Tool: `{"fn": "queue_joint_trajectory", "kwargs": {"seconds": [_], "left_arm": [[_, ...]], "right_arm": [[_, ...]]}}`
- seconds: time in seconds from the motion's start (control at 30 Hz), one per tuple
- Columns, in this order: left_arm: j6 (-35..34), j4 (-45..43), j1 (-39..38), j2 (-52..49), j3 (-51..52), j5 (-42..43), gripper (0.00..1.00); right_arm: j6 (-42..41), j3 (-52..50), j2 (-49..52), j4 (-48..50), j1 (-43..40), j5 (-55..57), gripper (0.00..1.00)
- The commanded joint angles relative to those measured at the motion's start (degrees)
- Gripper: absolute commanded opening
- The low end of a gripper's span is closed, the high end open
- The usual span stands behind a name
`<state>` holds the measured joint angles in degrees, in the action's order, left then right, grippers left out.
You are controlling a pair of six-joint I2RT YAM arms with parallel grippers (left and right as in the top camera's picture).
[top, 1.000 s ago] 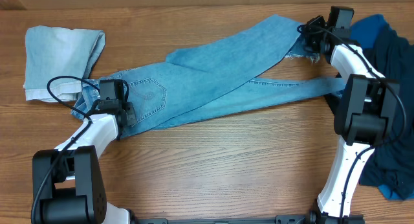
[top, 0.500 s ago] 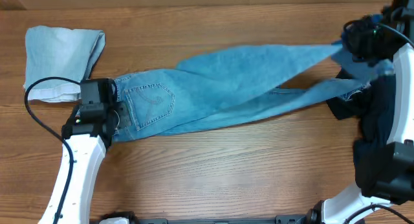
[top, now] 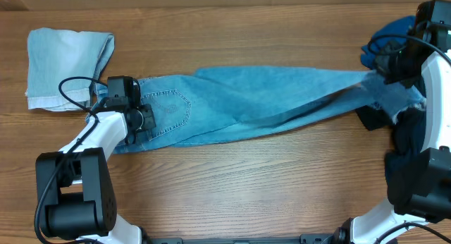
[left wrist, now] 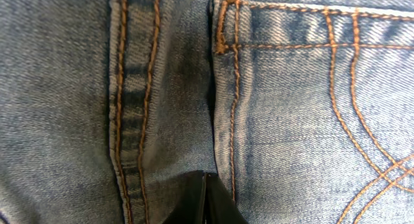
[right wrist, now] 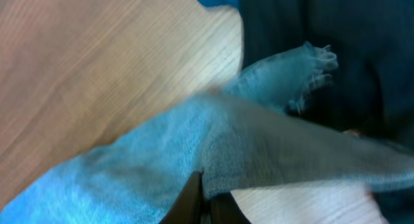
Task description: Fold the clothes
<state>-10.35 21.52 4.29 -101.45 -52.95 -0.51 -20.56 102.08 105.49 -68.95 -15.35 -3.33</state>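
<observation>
Nearest, at right on the table (top: 232,194), dark garments (top: 412,142) heaped. Then left gripper (top: 144,120) clamped shut on jeans (top: 268,103) beside the pocket; right gripper (top: 386,69) pinched closed at the hem end. Far left, folded paler denim piece (top: 67,61). Versus 1 second ago: spread legs brought closer together.

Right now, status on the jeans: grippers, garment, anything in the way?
Left gripper shut on jeans by back pocket. Right gripper shut on leg end. Jeans stretched across table, unfolded. Leg end over dark clothes pile.
</observation>
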Motion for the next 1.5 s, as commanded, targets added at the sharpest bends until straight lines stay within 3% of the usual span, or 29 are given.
{"fn": "queue_joint_trajectory", "kwargs": {"seconds": [0.0, 0.13, 0.3, 0.4, 0.43, 0.47, 0.5, 0.53, 0.63, 0.7, 0.73, 0.77, 0.87, 0.97, 1.13, 1.37, 1.47], "left_arm": [[-0.83, 0.66, 0.55, -6.8, 2.16, -5.33, 0.04], [-0.79, 4.2, 0.72, -6.8, 2.16, -9.4, 0.04], [-0.85, 7.93, 1.01, -6.8, 1.31, -10.23, 0.04], [-1.22, 11.69, 1.9, -6.8, -1.11, -10.43, 0.04], [-1.25, 12.94, 2.08, -6.8, -2.03, -10.4, 0.04], [-1.25, 13.92, 2.12, -6.8, -2.93, -10.43, 0.04], [-1.29, 14.82, 2.12, -6.8, -3.58, -10.43, 0.04], [-1.27, 15.85, 2.12, -6.8, -4.15, -10.43, 0.04], [-1.25, 18.4, 2.12, -6.75, -6.45, -10.45, 0.04], [-1.27, 21.16, 2.12, -6.75, -9.75, -10.4, 0.04], [-1.27, 22.67, 2.05, -6.73, -11.58, -10.36, 0.04], [-1.25, 24.35, 2.05, -6.54, -13.62, -10.19, 0.04], [-1.25, 26.1, 2.05, -5.18, -17.29, -9.62, 0.04], [-1.2, 26.08, 2.05, -4.5, -17.97, -8.2, 0.04], [-0.98, 25.88, 2.05, -4.5, -17.94, -5.62, 0.04], [-0.72, 26.32, 2.05, -4.5, -17.94, -5.33, 0.04], [2.51, 27.93, 2.05, -4.46, -17.97, -2.19, 0.04]], "right_arm": [[5.81, -3.87, -0.61, 7.34, -2.19, 2.56, 0.04], [6.29, -21.4, -0.61, 22.84, -8.2, 0.0, 0.04], [7.56, -27.19, -0.59, 23.82, -13.38, 2.43, 0.04], [7.52, -32.98, -0.59, 29.22, -14.95, 2.21, 0.04], [7.52, -34.05, -0.59, 29.75, -14.93, 2.23, 0.2], [7.5, -34.1, -0.59, 29.66, -14.93, 2.29, 0.77], [6.78, -33.66, -0.61, 28.89, -15.06, 2.4, 0.89], [5.07, -31.87, -0.68, 26.51, -15.56, 2.36, 0.93], [2.71, -20.83, -3.96, 16.87, -16.5, 2.34, 0.95], [2.78, -15.45, -10.54, 14.32, -14.71, 1.33, 0.89], [2.99, -15.43, -12.92, 14.6, -13.62, -0.48, 0.65], [2.99, -15.45, -15.13, 14.38, -11.82, -3.58, 0.04], [5.81, -18.73, -15.3, 14.53, -4.2, -15.02, 0.04], [5.79, -31.39, -14.32, 22.99, 6.45, -16.04, 0.04], [4.22, -46.18, -8.48, 32.0, 9.84, -16.04, 0.04], [0.81, -47.34, -3.48, 20.11, 9.81, -11.32, 0.04], [3.48, -42.45, -6.69, 18.03, 9.84, -17.16, 0.04]]}}
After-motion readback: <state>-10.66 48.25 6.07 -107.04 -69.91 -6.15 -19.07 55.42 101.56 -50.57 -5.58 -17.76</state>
